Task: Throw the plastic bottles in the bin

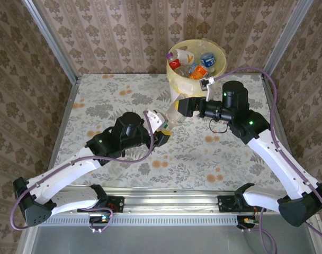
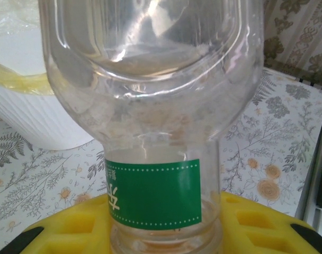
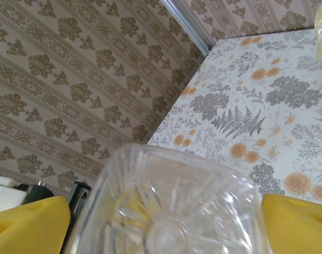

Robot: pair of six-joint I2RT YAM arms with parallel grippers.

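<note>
A clear plastic bottle (image 2: pixel 150 106) with a green label is held by its neck in my left gripper (image 2: pixel 163 230), which is shut on it. In the top view this bottle (image 1: pixel 171 114) slants up from the left gripper (image 1: pixel 162 129) toward the right gripper (image 1: pixel 178 107). The bottle's ribbed base (image 3: pixel 171 206) sits between the yellow fingers (image 3: pixel 28 225) of my right gripper (image 3: pixel 166 227). That gripper is open, with a gap on the left side. The pale yellow bin (image 1: pixel 174 71) stands just behind at the table's far side, with several bottles (image 1: pixel 199 66) inside.
The bin's whitish lower wall (image 2: pixel 39 116) is close behind the held bottle. Metal frame posts (image 1: pixel 52 39) and patterned walls enclose the floral table (image 1: pixel 108 100) on three sides.
</note>
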